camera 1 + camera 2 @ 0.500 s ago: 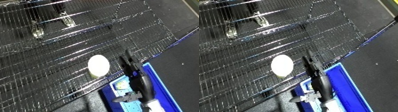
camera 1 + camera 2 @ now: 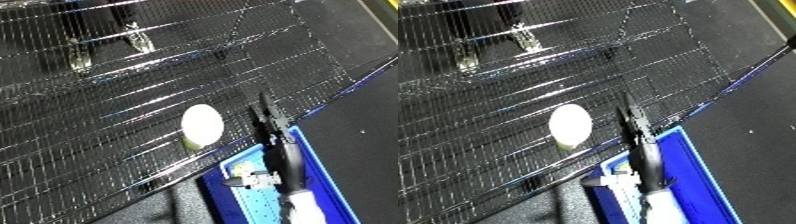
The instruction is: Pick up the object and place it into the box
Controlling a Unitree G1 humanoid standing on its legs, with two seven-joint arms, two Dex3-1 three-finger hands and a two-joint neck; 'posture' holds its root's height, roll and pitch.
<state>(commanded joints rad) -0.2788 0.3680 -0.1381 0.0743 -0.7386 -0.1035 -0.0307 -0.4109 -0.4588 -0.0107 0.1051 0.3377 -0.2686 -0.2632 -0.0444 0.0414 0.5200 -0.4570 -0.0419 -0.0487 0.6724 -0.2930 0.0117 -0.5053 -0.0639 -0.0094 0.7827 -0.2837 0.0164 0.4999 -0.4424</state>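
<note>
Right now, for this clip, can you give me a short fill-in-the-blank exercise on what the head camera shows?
1. The pale round object lies on a wire ____ shelf.
2. The bin at the lower right is coloured ____.
3. The right hand reaches up over the wire shelf, just to the ____ of the object.
4. The hand's fingers are straight, not curled round the object, so the object is not yet ____.

Missing words: mesh; blue; right; grasped

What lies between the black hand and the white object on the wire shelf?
Only bare wire shelf separates the right hand from the white object, as the left eye view shows.
</note>
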